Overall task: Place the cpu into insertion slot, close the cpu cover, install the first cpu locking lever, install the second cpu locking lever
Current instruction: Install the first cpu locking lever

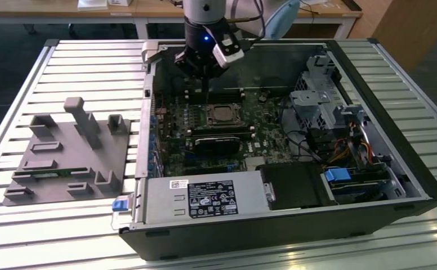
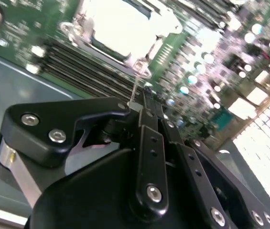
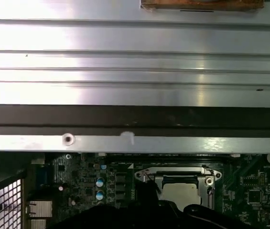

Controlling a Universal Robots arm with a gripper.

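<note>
Lever work, by my reading: the cpu (image 3: 182,193) sits in the insertion slot (image 1: 223,115), its pale top showing through the window of the cpu cover (image 3: 206,177), which lies flat over it. So the first two steps look done, and a locking lever is the step in hand.

In the second wrist view the gripper (image 2: 143,98) hangs just beside the socket, over the motherboard (image 1: 267,138). Its fingers (image 2: 150,138) are drawn narrow, tips nearly together. A thin silver locking lever (image 2: 135,86) stands up right at those tips. It seems to touch them, but whether they pinch it or merely push it, I cannot tell.

The next move calls for a steady press, I judge: the lever swung down flat and tucked under its catch, without skating off that thin wire.
</note>
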